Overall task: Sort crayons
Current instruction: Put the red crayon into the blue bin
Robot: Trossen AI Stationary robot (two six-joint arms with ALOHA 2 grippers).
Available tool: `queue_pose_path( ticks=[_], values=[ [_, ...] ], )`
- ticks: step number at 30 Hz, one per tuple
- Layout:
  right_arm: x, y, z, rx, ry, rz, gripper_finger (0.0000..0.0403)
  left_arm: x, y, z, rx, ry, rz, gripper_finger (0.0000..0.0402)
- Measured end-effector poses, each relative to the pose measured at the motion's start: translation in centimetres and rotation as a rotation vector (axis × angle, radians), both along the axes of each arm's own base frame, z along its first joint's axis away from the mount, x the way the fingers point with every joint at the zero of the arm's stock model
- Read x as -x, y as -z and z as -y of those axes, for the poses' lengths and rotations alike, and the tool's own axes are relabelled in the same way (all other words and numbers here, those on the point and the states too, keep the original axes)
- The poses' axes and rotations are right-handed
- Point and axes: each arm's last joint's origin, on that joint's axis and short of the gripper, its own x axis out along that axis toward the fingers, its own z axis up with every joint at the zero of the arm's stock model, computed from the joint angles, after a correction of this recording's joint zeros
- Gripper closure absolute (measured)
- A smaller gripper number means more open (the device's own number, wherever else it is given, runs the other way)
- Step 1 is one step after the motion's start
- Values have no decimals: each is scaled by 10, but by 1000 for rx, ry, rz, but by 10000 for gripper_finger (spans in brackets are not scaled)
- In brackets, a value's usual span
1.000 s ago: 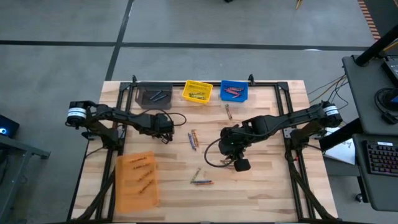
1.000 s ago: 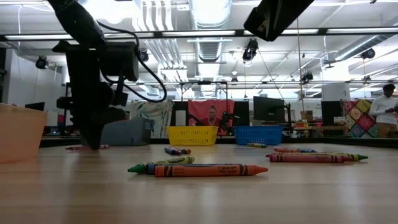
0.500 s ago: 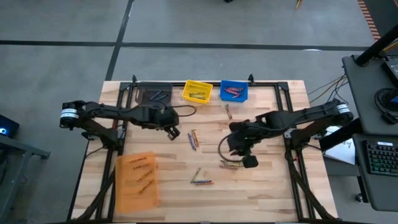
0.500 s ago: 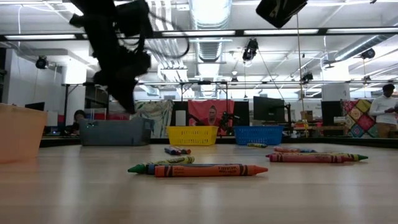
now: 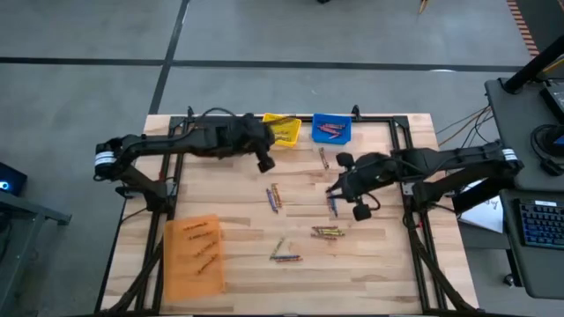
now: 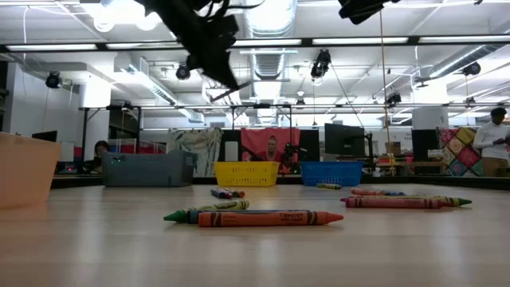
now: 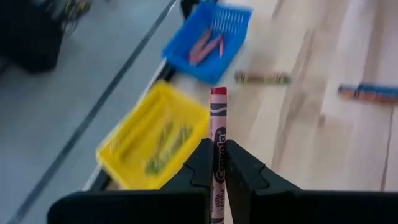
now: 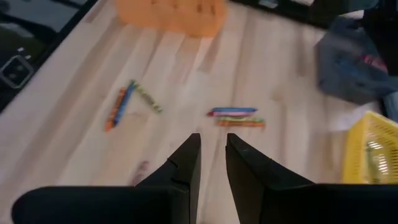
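Crayons: one red crayon is clamped between the left gripper fingers, tip sticking out past them. Left gripper is raised above the table at about 11 o'clock, close to the yellow bin and with the blue bin at 12 beyond it. Right gripper hovers near table centre, toward 3 o'clock; fingers slightly apart, holding nothing. Loose crayons lie on the wooden table: a small cluster at centre, a group at 5 o'clock, another group at 6 o'clock, one near the blue bin. Orange bin at 8 o'clock holds several crayons.
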Motion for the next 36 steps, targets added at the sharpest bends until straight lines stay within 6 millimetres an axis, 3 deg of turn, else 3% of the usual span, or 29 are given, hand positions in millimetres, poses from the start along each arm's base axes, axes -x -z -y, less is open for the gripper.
queue_pose_path(
  ticks=[5,13,19,24,36],
  values=[
    [11,7,12,4,42,56,337,-18,-16,-20,12,148,95,402],
    [24,10,12,-48,68,120,337,-52,-18,-39,39,301,133,402],
    [26,14,12,-51,67,135,337,-95,0,-56,11,326,88,402],
    [25,14,12,-58,72,137,337,-128,16,-82,2,337,1,402],
    [25,20,12,-91,96,110,337,-171,51,-138,72,347,-137,401]
  ],
)
